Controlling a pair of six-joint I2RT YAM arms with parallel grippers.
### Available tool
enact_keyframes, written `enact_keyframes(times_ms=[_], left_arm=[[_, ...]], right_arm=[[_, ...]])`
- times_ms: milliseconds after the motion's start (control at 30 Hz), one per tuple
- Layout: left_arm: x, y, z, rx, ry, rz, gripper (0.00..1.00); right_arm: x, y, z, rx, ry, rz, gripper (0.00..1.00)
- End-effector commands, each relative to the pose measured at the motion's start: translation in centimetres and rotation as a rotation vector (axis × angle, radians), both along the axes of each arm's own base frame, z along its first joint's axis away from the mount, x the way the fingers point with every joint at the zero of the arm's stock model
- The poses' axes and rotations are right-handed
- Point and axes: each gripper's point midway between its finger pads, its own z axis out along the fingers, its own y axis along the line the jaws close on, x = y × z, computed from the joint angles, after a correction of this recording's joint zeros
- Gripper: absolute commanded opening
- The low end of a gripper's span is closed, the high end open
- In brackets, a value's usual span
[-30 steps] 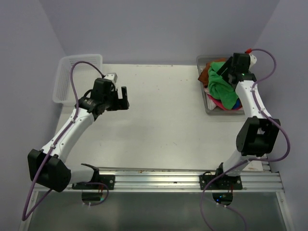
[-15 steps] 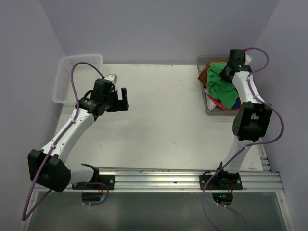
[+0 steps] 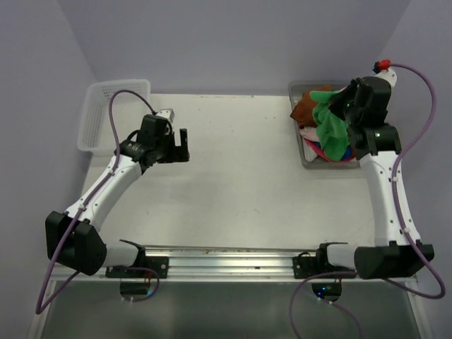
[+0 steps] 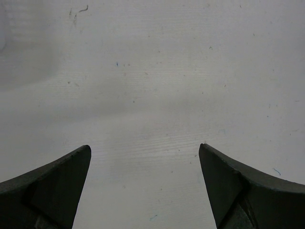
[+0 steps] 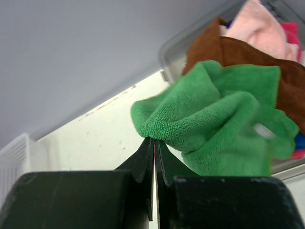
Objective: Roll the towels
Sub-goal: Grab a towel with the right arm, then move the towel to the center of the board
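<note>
Over the tray, the right hand is pinched tight on a fold of the green towel, its fingers meeting with only cloth between them. The towel hangs bunched from that pinch, and its length trails down and toward the tray's near end, where its lower part seems to rest on the heap. Under it in the tray lie the other towels: the brown towel toward the tray's far side and the pink towel beside it, with slivers of magenta and blue at the edges.

Well to the left of the tray, the left hand hangs over bare tabletop, spread wide and holding nothing. The coming move probably turns on that gap. The green towel has to travel left from the tray to the flat surface, and the right arm is the nearer one, with the left placed to take a free end.

No brand, label or writing can be read on anything.
</note>
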Motion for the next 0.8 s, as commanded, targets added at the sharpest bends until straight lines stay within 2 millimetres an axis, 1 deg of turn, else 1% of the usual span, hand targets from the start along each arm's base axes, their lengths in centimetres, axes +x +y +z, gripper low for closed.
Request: enact_keyframes(times_ms=[0,67,100,133,233,267,300,333,367,400,433,467,500,533,567,600,633,667,733,767], left_arm=[[1.3,-0.1,2.0,0.014,-0.059,-0.009,1.0],[1.5,0.2,2.2,0.028,-0.06,0.004,1.0],[1.8,0.3,2.6,0.031,-0.069,0.013,0.99],[2.0,0.6,2.8,0.041,-0.075,0.031,1.0],[2.3,0.9,3.7,0.035,-0.092,0.059,0.99],[2.4,0.9,3.9,0.026,-0.096,0.068,1.0],[2.5,0.9,4.1,0.018,-0.099,0.08,1.0],[2.5,1.0,4.2,0.003,-0.098,0.099,0.99],[2.7,1.4,4.3,-0.005,-0.099,0.117,1.0],[2.7,1.5,4.5,-0.016,-0.102,0.13,1.0],[2.8,2.1,4.6,-0.029,-0.101,0.16,0.99],[2.8,2.5,4.5,-0.036,-0.099,0.178,1.0],[2.7,2.9,4.6,-0.042,-0.098,0.193,1.0],[2.8,3.6,4.6,-0.056,-0.096,0.225,1.0],[2.7,4.1,4.7,-0.058,-0.095,0.24,1.0],[2.6,4.5,4.7,-0.065,-0.095,0.249,1.0],[2.6,5.3,4.7,-0.072,-0.095,0.27,0.99],[2.5,5.6,4.7,-0.074,-0.096,0.274,1.0],[2.2,6.3,4.6,-0.054,-0.093,0.275,1.0],[2.1,6.3,4.5,-0.049,-0.092,0.266,1.0]], right_arm=[[-2.3,3.9,2.6,-0.052,-0.082,0.123,0.0],[-3.6,6.6,3.2,-0.033,-0.096,0.218,0.0],[-4.6,7.5,3.8,-0.025,-0.112,0.249,0.0],[-5.4,9.9,3.8,-0.018,-0.118,0.318,0.0],[-7.2,13.3,3.3,0.008,-0.123,0.411,0.0],[-8.1,15.8,3.1,0.022,-0.125,0.48,0.0],[-8.5,17.1,1.9,0.044,-0.098,0.509,0.0],[-9.6,19.9,1.0,0.051,-0.08,0.582,0.0],[-10.0,21.5,0.4,0.052,-0.075,0.614,0.0],[-10.4,22.8,-1.2,0.04,-0.039,0.636,0.0],[-11.6,25.1,-2.5,0.023,-0.012,0.681,0.0],[-11.7,26.9,-5.2,0.0,0.05,0.712,0.0],[-12.3,28.5,-6.5,-0.01,0.08,0.748,0.0],[-13.8,30.7,-7.9,-0.027,0.11,0.815,0.0],[-13.9,32.2,-11.3,-0.071,0.2,0.844,0.18],[-14.5,33.0,-12.9,-0.094,0.253,0.873,0.33],[-15.1,33.7,-14.5,-0.118,0.304,0.9,0.49],[-15.4,33.5,-16.4,-0.153,0.362,0.9,0.64],[-15.8,32.8,-17.3,-0.166,0.382,0.884,0.72],[-15.7,31.6,-18.3,-0.194,0.39,0.845,0.76]])
